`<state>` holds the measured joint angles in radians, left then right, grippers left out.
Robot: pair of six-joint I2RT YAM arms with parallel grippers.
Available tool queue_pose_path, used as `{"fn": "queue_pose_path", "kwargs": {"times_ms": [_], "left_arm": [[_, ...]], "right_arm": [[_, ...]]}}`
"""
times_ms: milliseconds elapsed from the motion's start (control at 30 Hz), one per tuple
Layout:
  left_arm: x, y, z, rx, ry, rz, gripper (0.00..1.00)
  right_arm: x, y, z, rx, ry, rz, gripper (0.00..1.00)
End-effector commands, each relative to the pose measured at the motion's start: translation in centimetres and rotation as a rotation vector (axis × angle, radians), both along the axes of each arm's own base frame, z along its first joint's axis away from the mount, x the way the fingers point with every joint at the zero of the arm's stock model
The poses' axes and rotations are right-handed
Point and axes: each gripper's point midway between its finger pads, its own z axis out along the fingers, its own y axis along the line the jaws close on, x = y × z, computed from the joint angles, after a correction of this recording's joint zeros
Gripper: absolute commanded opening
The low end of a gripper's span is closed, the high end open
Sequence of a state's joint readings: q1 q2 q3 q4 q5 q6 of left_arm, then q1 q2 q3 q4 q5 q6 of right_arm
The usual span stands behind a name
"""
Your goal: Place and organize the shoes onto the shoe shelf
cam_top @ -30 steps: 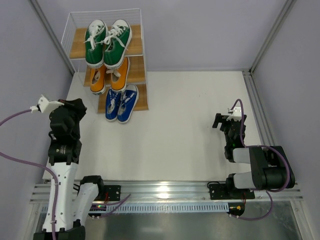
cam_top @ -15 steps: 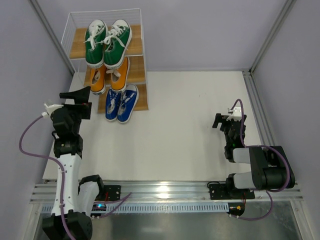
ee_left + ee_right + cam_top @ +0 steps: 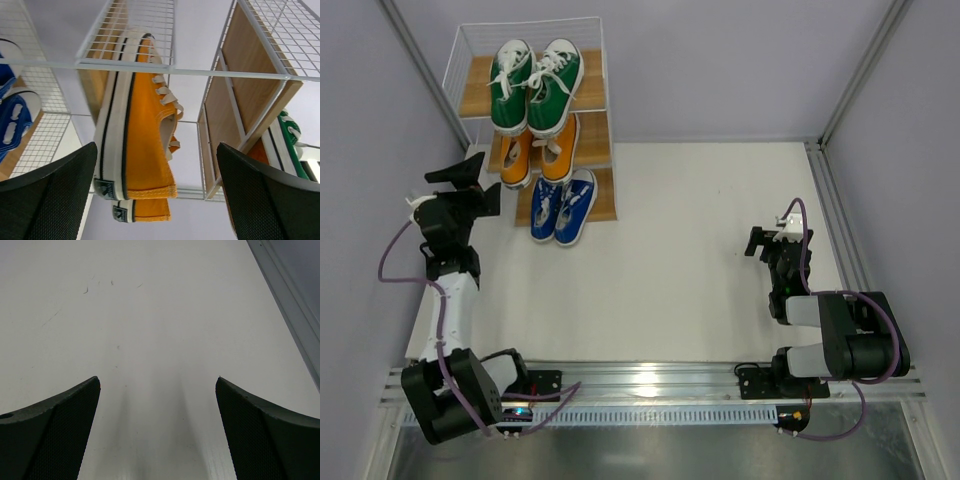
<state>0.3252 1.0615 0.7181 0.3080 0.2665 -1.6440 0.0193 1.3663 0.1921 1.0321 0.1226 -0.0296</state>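
Observation:
The shoe shelf (image 3: 595, 95) stands at the back left with a pair on each tier: green shoes (image 3: 535, 85) on top, orange shoes (image 3: 538, 150) in the middle, blue shoes (image 3: 563, 205) at the bottom. My left gripper (image 3: 490, 185) is open just left of the shelf and holds nothing. In its wrist view the orange shoes (image 3: 142, 130) lie beyond the white wire frame (image 3: 175, 71), between the black fingers (image 3: 50, 195); a blue shoe (image 3: 12, 115) shows left and a green one (image 3: 290, 145) right. My right gripper (image 3: 772, 238) rests open over the bare table (image 3: 160, 315).
Grey walls close in the white table (image 3: 680, 260) on the left, back and right. A metal rail (image 3: 650, 380) with both arm bases runs along the near edge. The right wall's metal strip (image 3: 290, 295) shows in the right wrist view.
My left gripper has opened and swung up and back toward the shelf's left side, now facing the orange pair. The right arm and all the shoes have not moved.

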Motion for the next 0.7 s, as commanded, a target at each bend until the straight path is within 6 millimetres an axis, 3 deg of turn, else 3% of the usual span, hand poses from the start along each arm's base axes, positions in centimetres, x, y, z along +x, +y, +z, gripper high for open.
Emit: {"fn": "queue_pose_path", "kwargs": {"times_ms": [0, 67, 300, 533, 667], "left_arm": [[0.5, -0.7, 5.3, 0.015, -0.168, -0.072, 1.0], [0.9, -1.5, 5.8, 0.014, -0.174, -0.121, 1.0], [1.2, -2.9, 2.0, 0.075, 0.067, -0.227, 1.0], [-0.7, -2.4, -0.8, 0.19, 0.234, -0.197, 1.0], [0.2, -2.3, -1.7, 0.146, 0.22, -0.205, 1.0]], "right_arm": [[1.0, 0.2, 2.6, 0.006, -0.095, 0.011, 0.97], [0.9, 0.2, 2.5, 0.006, -0.093, 0.011, 0.97], [1.0, 0.1, 2.5, 0.008, -0.093, 0.008, 0.97], [1.0, 0.2, 2.6, 0.006, -0.095, 0.011, 0.97], [1.0, 0.1, 2.6, 0.006, -0.095, 0.008, 0.97]]}}
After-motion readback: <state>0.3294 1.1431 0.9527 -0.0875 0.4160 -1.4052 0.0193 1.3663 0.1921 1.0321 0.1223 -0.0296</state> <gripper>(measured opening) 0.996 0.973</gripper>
